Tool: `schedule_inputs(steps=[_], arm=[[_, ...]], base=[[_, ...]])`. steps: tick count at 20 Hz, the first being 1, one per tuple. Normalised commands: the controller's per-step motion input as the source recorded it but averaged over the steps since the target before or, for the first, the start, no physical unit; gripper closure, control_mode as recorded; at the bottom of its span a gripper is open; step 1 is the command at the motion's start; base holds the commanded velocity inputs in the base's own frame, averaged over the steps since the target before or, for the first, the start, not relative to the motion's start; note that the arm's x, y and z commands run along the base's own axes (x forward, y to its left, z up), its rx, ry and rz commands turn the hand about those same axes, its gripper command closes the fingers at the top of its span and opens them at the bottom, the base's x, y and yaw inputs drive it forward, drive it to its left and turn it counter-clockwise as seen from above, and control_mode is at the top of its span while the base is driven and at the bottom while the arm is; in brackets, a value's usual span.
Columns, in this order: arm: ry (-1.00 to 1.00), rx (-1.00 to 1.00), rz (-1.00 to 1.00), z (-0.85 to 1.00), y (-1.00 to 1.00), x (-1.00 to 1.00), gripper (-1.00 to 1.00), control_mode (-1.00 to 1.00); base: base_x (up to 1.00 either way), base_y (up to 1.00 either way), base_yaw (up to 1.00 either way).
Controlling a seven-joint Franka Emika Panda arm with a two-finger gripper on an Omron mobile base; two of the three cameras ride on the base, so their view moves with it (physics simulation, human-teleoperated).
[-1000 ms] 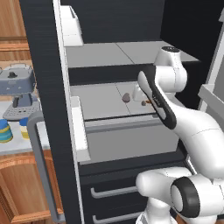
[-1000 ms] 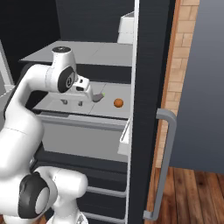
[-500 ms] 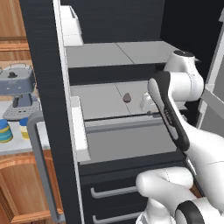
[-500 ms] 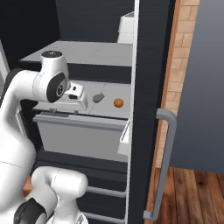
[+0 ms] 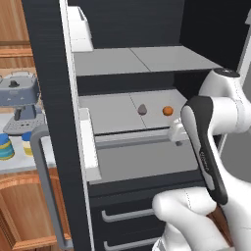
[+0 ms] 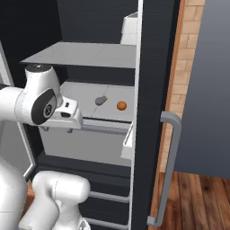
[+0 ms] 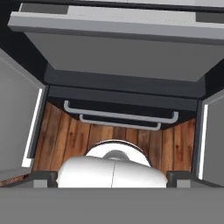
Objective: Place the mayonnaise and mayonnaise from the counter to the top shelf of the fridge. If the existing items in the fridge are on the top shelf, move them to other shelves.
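Grey lump [image 5: 142, 109] and orange ball [image 5: 167, 111] are sitting on the fridge [image 5: 49, 73] middle shelf; I'm seeing both jars [image 5: 6, 146] waiting on the counter [image 5: 19, 159]. Gripper [image 5: 177, 138] is hanging at the drawer front, empty; can't tell jaw gap.

The top shelf [image 5: 147, 60] lies bare and open-fronted. On the shelf below [image 5: 112, 112], a grey lump [image 5: 142, 109] and orange ball [image 5: 167, 111] sit mid-shelf, apart.
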Motion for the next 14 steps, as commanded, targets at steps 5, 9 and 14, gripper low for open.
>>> schedule_inputs(steps=[5, 9, 14], arm=[[0.0, 0.0, 0.0, 0.0, 0.0, -0.01, -1.0, 1.0], [0.0, 0.0, 0.0, 0.0, 0.0, 0.0, -1.0, 1.0], [0.0, 0.0, 0.0, 0.0, 0.0, 0.0, -1.0, 1.0]], base=[[-0.28, 0.0, 0.04], [-0.96, -0.01, 0.14], [-0.84, 0.43, 0.2]])
